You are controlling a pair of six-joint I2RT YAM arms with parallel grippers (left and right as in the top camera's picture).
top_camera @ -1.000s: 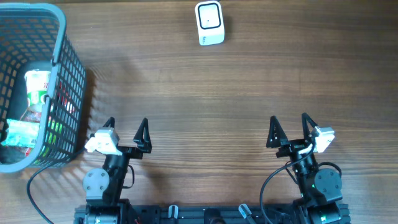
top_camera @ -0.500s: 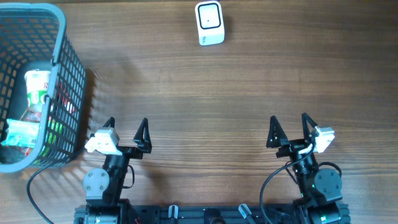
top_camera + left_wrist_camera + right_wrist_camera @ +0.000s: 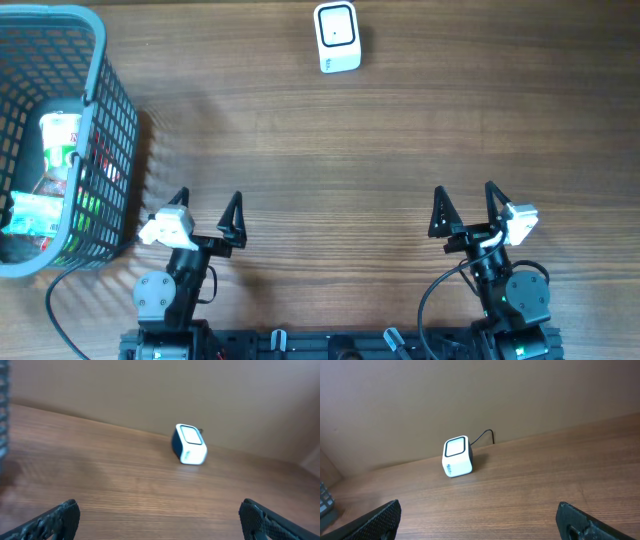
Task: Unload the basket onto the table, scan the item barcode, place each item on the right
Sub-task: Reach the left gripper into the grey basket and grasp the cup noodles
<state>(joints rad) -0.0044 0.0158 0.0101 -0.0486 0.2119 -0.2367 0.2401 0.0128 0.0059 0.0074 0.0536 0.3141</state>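
Wood table [image 3: 400, 150] fills overhead frame. Blue-grey mesh basket [image 3: 94, 70] at upper left, runs off left edge. Left gripper [image 3: 205, 197] lower left, just right of basket; fingers wide apart, holding nothing. Right gripper [image 3: 464, 191] lower right; fingers wide apart, holding nothing. White scanner [image 3: 337, 37] top centre, well apart from both. Items in basket: white-green container [image 3: 60, 140], green packet [image 3: 35, 212] below it. Barcode not visible.

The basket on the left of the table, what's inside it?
Inside the grey-blue basket lie a white-and-green container and a green-and-white packet, with a red item between them. The mesh wall and the frame edge hide the rest.
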